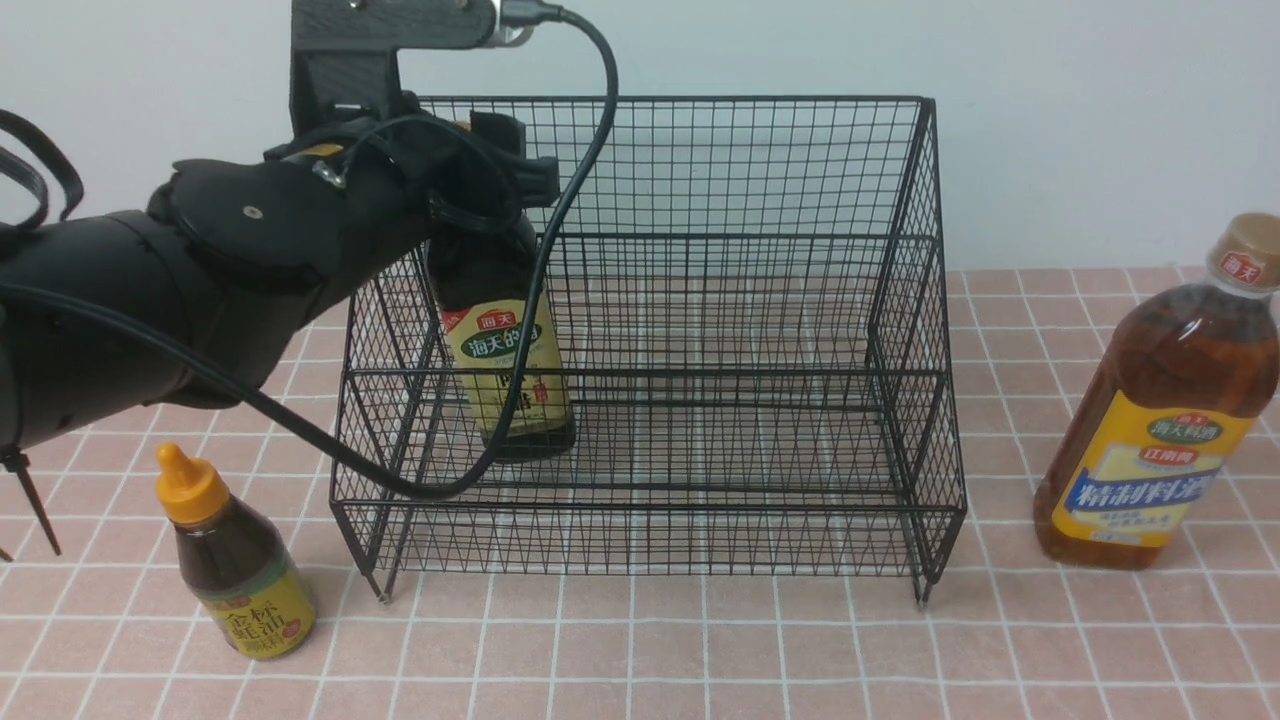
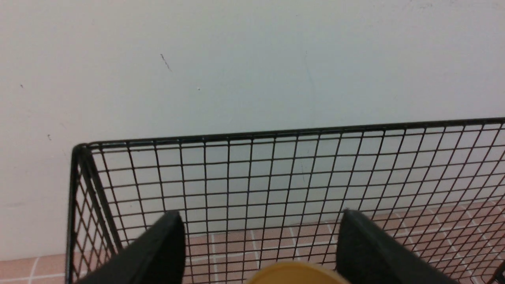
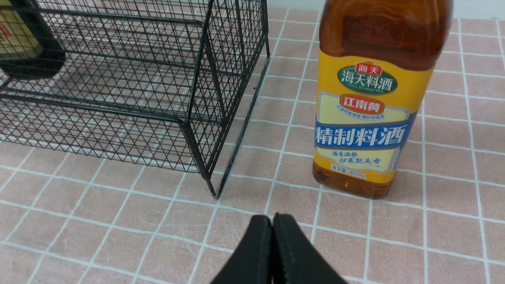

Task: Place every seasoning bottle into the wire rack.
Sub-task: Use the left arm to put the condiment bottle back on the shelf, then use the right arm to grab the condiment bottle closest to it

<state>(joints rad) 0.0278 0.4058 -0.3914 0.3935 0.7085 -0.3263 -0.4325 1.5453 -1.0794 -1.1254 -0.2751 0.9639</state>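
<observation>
Right, left gripper (image 2: 260, 219) status: jaws spread, one finger on each side of the gold cap (image 2: 296, 275), with a gap showing only on the left side in the left wrist view. So I'm not gripping anything.

The tall dark bottle (image 1: 505, 370) stands inside the wire rack (image 1: 925, 300), on the lower front tier toward the rack's left side. It looks tilted a little to the left and seated on the mesh.

Step in hand, as I read it, is clearing out without disturbing that bottle. How I'd do it:
- Lift straight up until both fingers are above the cap. No sideways move before that; a tall bottle on wire mesh would tip easily.
- Watch my cable (image 1: 575, 230). It loops down across the rack's front, just beside the bottle, so pulling back low could drag it across the label or snag the front rail.
- Only then swing left, over the rack's sloping side.

Right gripper (image 3: 272, 221) is clenched, holding nothing, and hovers over the tiled table (image 1: 640, 650) near the amber bottle (image 1: 1160, 420).

One of three is in. The amber bottle stands on the table to the right of the rack, and the small squeeze bottle (image 1: 240, 570) stands by its front left corner. Both are outside the rack.
</observation>
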